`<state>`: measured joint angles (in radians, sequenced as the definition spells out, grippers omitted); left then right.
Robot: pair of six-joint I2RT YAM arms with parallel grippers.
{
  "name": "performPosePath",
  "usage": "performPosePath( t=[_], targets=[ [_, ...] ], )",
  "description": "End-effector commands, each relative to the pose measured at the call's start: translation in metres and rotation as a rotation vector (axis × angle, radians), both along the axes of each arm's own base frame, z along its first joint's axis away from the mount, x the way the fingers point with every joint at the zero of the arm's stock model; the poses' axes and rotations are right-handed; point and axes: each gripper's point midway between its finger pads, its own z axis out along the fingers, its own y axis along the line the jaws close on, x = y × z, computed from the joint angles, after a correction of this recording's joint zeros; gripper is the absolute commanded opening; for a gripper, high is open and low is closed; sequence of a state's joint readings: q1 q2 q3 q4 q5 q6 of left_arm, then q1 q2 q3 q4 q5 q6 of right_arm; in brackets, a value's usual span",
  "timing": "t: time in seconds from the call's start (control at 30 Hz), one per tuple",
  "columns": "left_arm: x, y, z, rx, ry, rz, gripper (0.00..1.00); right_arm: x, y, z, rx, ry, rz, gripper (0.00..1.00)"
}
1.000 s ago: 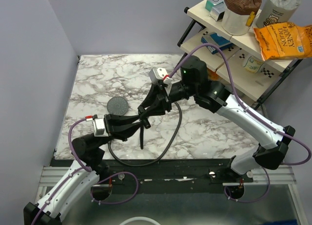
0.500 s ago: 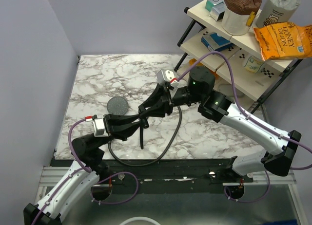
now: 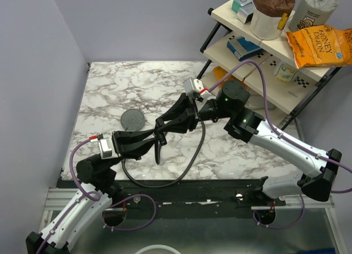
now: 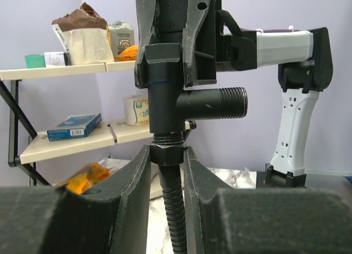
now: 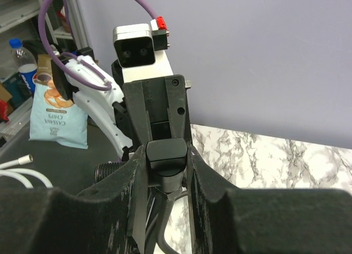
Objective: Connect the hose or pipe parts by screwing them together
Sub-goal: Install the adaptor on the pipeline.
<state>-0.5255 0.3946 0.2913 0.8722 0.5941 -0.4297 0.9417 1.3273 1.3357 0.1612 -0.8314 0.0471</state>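
Two grippers meet nose to nose on one joint, held up over the near middle of the marble table. Our left gripper is clamped on the end nut of the black hose. Our right gripper is clamped on the blocky head of a black fitting that carries a threaded side port. Neither pair of jaws stands free.

What the next move turns on is the line through the joint. In the left wrist view the fitting, nut and hose stand in one straight column, upright in that picture. The nut sits directly under the fitting, with a short band of lower thread bare between them. We judge the nut to be started but not run home — though how deep it has caught we cannot tell.

Both arms are already on the work, so reach is not the question. The turning has to go about that shared column, one gripper twisting while the other holds its part. The side port juts out square to this line, so if the fitting is the part turned, the port swings round with it.

From above, the rest of the hose drops from the joint and lies in a wide loop on the table under the arms. A round dark grey disc lies flat to the left, apart from both grippers — we cannot tell its part in this.
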Motion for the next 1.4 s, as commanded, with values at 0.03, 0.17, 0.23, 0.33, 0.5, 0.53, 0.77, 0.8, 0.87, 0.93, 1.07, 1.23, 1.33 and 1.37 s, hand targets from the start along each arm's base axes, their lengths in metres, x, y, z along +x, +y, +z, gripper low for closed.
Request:
performPosePath(
  t=[0.03, 0.17, 0.23, 0.33, 0.5, 0.53, 0.77, 0.8, 0.87, 0.93, 1.07, 1.23, 1.33, 1.37],
  targets=[
    [-0.019, 0.017, 0.045, -0.102, -0.145, 0.037, 0.0, -0.011, -0.007, 0.032, 0.087, -0.041, 0.025, 0.01],
    [-0.017, 0.016, 0.044, -0.096, -0.128, 0.03, 0.0, -0.019, -0.014, 0.055, 0.138, -0.082, 0.048, 0.01],
    [-0.016, 0.015, 0.043, -0.093, -0.12, 0.03, 0.0, -0.023, -0.016, 0.057, 0.14, -0.088, 0.066, 0.01],
    [-0.014, 0.013, 0.04, -0.081, -0.112, 0.026, 0.0, -0.023, -0.017, 0.057, 0.139, -0.094, 0.065, 0.01],
    [-0.012, 0.01, 0.036, -0.065, -0.099, 0.018, 0.0, -0.028, -0.021, 0.061, 0.149, -0.11, 0.079, 0.01],
    [-0.011, 0.009, 0.036, -0.062, -0.096, 0.015, 0.0, -0.028, -0.021, 0.062, 0.143, -0.115, 0.079, 0.01],
    [-0.013, 0.007, 0.035, -0.05, -0.09, -0.002, 0.0, -0.021, -0.004, 0.045, 0.08, -0.127, 0.077, 0.01],
    [-0.012, 0.007, 0.035, -0.049, -0.09, -0.001, 0.0, -0.019, -0.001, 0.041, 0.068, -0.125, 0.073, 0.01],
    [-0.013, 0.007, 0.037, -0.054, -0.094, -0.001, 0.0, -0.017, 0.002, 0.035, 0.049, -0.125, 0.062, 0.01],
    [-0.014, 0.007, 0.038, -0.052, -0.095, -0.003, 0.0, -0.014, 0.004, 0.027, 0.028, -0.119, 0.059, 0.01],
    [-0.014, 0.007, 0.036, -0.049, -0.097, -0.005, 0.0, -0.009, 0.007, 0.02, 0.008, -0.113, 0.045, 0.01],
    [-0.016, 0.008, 0.038, -0.051, -0.1, -0.006, 0.0, -0.007, 0.008, 0.014, -0.015, -0.113, 0.035, 0.01],
    [-0.016, 0.009, 0.038, -0.054, -0.104, -0.002, 0.0, -0.006, 0.007, 0.008, -0.044, -0.103, 0.033, 0.01],
    [-0.016, 0.009, 0.039, -0.055, -0.104, -0.001, 0.0, -0.007, 0.007, 0.007, -0.049, -0.101, 0.035, 0.01]
  ],
)
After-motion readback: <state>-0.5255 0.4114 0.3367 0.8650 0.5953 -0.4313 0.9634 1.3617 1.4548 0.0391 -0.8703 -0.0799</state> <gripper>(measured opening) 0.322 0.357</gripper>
